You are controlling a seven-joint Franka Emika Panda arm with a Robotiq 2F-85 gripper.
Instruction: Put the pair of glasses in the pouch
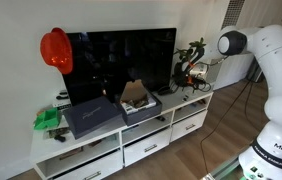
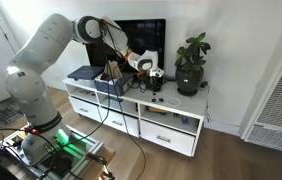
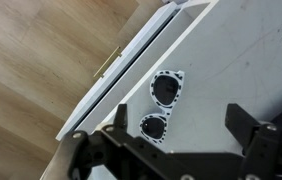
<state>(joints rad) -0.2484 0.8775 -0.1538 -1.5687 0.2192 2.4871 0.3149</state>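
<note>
The tool (image 3: 179, 128) hangs wide open over the desk (image 3: 221, 60). The glasses (image 3: 167, 89) lie below, between its fingers, with their long axis across the closing line.

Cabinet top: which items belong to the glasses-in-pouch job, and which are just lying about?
Job in hand:
glasses
gripper, open above them
dark flat case, possibly the pouch; cannot tell for sure

Just lying about:
red hat
green item
cardboard box
potted plant
TV
</note>
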